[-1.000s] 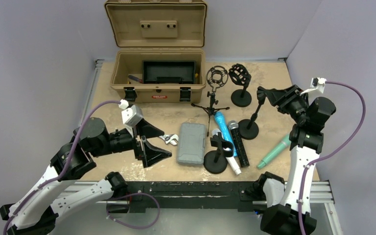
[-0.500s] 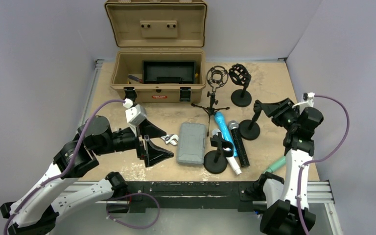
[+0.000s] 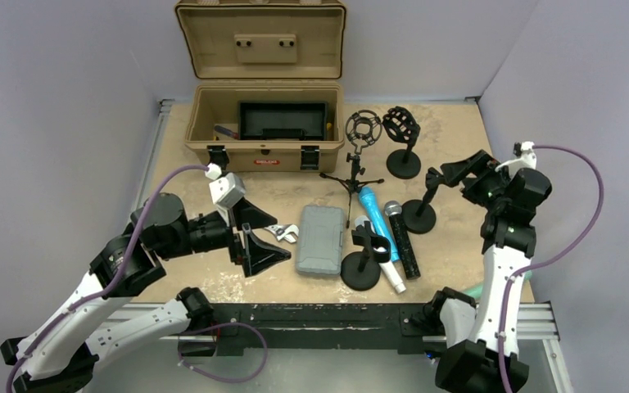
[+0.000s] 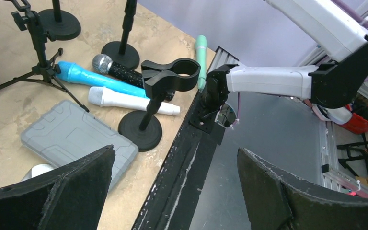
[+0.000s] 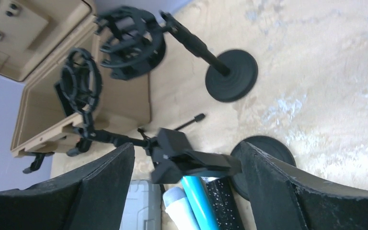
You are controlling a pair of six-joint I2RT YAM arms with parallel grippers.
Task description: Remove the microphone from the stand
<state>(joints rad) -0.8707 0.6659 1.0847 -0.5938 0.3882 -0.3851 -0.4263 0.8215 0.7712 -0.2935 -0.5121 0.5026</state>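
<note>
Lying flat — glossy blue microphone (image 3: 370,206) near round-based black stand (image 3: 359,271).

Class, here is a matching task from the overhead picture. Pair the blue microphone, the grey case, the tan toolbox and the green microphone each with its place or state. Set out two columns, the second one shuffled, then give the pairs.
Things
1. blue microphone
2. grey case
3. tan toolbox
4. green microphone

Places or states
A. lid open, at the far edge of the table
B. at the near edge, by the right arm
C. between the white microphone and the black microphone
D. lying flat, left of the clip stand

Pairs: 1-C, 2-D, 3-A, 4-B
</note>
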